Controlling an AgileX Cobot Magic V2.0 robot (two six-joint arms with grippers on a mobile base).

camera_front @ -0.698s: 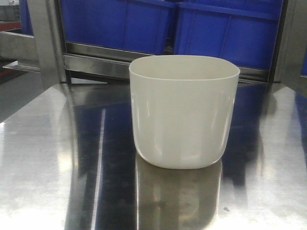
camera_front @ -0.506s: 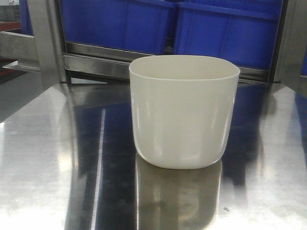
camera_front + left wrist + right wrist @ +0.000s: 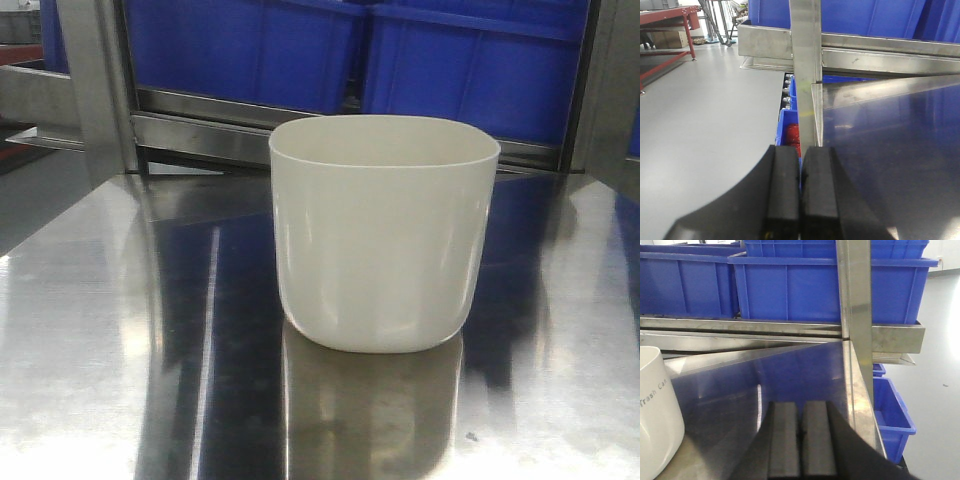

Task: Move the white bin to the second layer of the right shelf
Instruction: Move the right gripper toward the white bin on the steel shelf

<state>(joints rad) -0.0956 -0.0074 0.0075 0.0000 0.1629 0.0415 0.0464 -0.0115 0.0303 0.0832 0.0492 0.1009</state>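
Note:
The white bin (image 3: 385, 235) stands upright and empty on the shiny steel tabletop (image 3: 100, 350), in the middle of the front view. Its side, with grey lettering, shows at the left edge of the right wrist view (image 3: 655, 410). My right gripper (image 3: 801, 404) is shut on nothing, low over the tabletop (image 3: 740, 385) near its right edge, well to the right of the bin. My left gripper (image 3: 801, 149) is shut and empty at the table's left edge (image 3: 816, 115); the bin does not show there. The right shelf second layer is out of view.
Behind the table a steel rack level holds large blue crates (image 3: 250, 50) (image 3: 790, 290). Upright steel posts (image 3: 805, 50) (image 3: 855, 290) stand at the table's far corners. A lower blue crate (image 3: 890, 410) sits beyond the right edge. Grey floor (image 3: 700, 125) lies to the left.

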